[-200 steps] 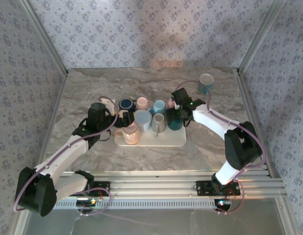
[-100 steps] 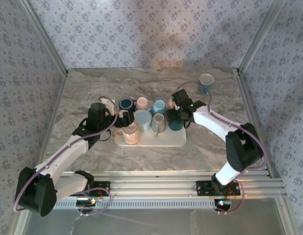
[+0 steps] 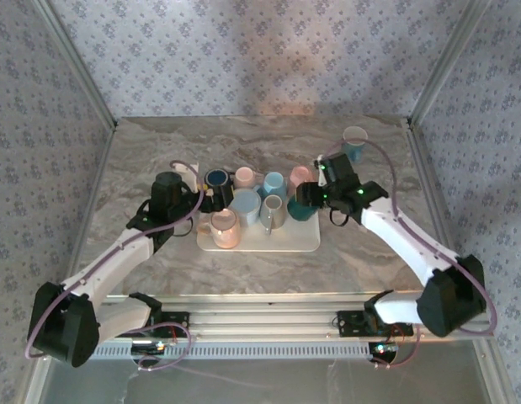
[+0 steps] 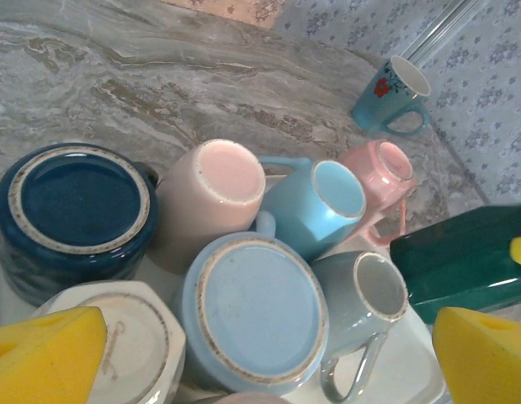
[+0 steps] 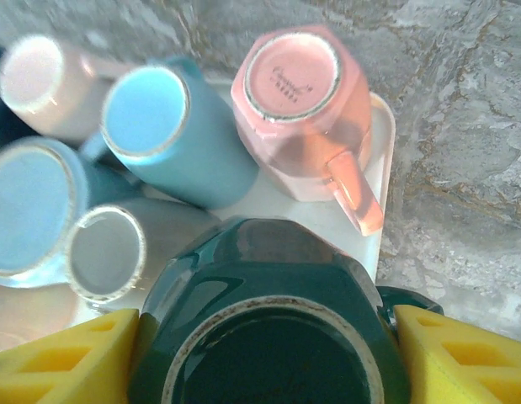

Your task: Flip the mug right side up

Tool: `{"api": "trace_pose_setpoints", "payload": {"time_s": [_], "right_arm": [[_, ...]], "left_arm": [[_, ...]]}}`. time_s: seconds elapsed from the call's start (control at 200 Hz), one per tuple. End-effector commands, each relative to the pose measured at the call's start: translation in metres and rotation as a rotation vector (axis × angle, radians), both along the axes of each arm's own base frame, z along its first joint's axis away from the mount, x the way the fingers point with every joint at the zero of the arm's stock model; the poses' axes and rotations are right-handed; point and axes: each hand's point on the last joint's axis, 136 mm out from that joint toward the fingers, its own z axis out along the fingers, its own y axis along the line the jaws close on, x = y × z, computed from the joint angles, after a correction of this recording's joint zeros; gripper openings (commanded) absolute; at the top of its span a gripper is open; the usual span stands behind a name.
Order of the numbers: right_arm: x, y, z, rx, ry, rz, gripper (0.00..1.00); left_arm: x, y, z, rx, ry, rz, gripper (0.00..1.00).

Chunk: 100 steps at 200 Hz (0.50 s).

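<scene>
Top view: right gripper (image 3: 305,204) sits over the dark green mug (image 3: 300,210) at the right end of the white tray (image 3: 302,240). The mug is base-up, so we read the step as grasp, then flip. Left gripper (image 3: 208,199) hangs by the tray's left end near the navy mug (image 3: 216,178). A teal mug (image 3: 354,141) stands upright, well apart at back right. Left wrist: left pads (image 4: 41,353) stand wide apart with nothing held. The mugs below are glazed ceramic with bare foot rings showing, so slick sides and rough rims. The dark green mug at the right edge is faceted and glossy. Right wrist: right pads (image 5: 66,358) of yellow foam bracket the dark green mug on both flanks, hard up against it, and they're actually clamping. To do it well, we'd seat the pads on opposite flat facets, not corners, and stay clear of what looks like the handle (image 5: 412,299) at the right. We'd lift straight up before rolling, since the pink mug (image 5: 298,109) and light blue mug (image 5: 172,135) sit just beside it. The glaze is slippery, so squeeze firmly first.
</scene>
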Motion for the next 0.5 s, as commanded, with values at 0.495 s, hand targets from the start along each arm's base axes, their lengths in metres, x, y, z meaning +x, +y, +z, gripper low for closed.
{"api": "trace_pose_setpoints", "payload": {"time_s": [0.495], "right_arm": [[0.003,-0.027,0.152,0.859,-0.208,-0.248,0.62]], "left_arm": [[-0.005,-0.081,0.107,-0.494,0.074,-0.177,0.97]]}}
